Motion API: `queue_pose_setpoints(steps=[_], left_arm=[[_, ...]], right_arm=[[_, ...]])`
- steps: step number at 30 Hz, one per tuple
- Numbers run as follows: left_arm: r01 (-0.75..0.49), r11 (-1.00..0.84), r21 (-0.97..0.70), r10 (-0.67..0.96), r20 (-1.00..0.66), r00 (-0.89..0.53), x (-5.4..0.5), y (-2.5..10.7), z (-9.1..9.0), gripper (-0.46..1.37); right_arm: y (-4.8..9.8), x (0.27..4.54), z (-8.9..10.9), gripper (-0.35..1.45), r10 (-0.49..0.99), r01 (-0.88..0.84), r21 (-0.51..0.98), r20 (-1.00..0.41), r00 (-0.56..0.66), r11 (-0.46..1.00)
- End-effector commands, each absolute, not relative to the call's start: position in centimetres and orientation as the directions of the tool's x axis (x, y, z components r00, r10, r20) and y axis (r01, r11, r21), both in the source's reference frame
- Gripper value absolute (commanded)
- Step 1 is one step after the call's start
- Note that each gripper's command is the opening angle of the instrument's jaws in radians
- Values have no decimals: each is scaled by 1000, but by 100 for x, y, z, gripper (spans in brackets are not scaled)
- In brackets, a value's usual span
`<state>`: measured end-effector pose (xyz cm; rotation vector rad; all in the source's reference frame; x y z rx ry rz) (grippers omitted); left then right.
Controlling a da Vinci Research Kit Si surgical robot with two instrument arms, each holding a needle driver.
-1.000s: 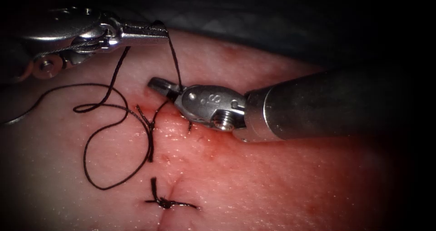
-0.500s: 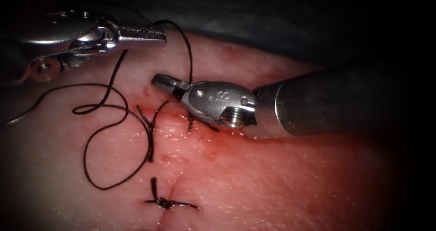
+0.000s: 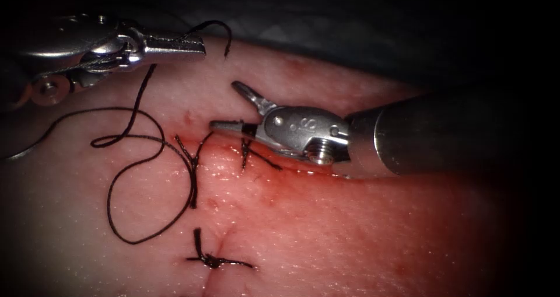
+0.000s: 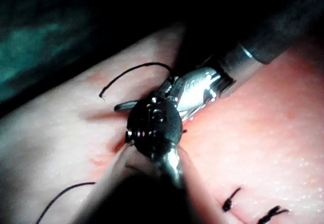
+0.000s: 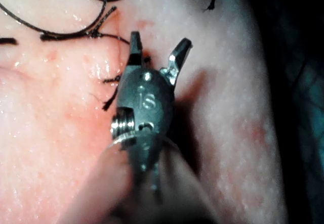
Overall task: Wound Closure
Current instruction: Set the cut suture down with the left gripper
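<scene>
We see the left tool pinching limp thread; the right tool gapes empty beside the cut.

Glossy metal end effector, wet tissue

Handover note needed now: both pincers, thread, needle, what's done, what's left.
Left pincer: shut on the thread, short cut end curling free past its tip.
Right pincer: open, holds nothing, just right of the cut.
Thread was taut between the two pincers a second ago; now severed, and the right pincer has opened.
Stubs at the upper stitch. Finished knot lower on the tissue. Loose thread loops left of the cut.
Needle: can't locate it.
Cut between the stitches looks closed.
</scene>
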<state>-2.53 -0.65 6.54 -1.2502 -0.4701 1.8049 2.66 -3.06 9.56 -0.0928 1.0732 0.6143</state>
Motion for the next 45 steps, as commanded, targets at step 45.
queue_pose_setpoints(steps=[45], left_arm=[[-292, -616, -732, 786, -591, -178, -512, -138, 655, -35]], right_arm=[[-241, -39, 918, 121, 455, -663, 93, -797, 398, 743]])
